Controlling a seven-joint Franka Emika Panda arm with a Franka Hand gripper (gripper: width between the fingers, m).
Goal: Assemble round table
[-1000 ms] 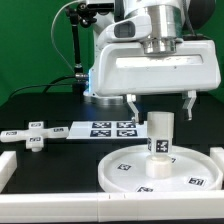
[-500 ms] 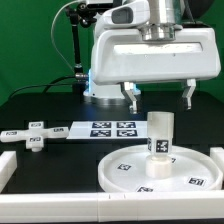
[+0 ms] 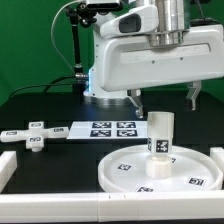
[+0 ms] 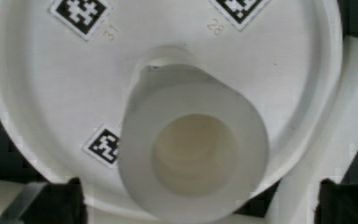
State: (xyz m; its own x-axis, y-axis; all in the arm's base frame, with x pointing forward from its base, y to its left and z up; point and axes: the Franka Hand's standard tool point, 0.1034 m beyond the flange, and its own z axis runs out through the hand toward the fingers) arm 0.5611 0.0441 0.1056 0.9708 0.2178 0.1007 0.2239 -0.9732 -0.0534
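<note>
Black mat (image 3: 40, 110) — cylinder (image 3: 161, 135) upright on disc (image 3: 125, 170), gripper (image 3: 163, 100) spread above it.

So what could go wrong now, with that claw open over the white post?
Two things, maybe. The claw is open above the post; coming down off-centre, a finger could hit its top and tip it or shove the disc. I can't tell whether the post is fastened. Also, the cross piece lies near a white bar at the exterior view's left, which could cramp a grab.
</note>
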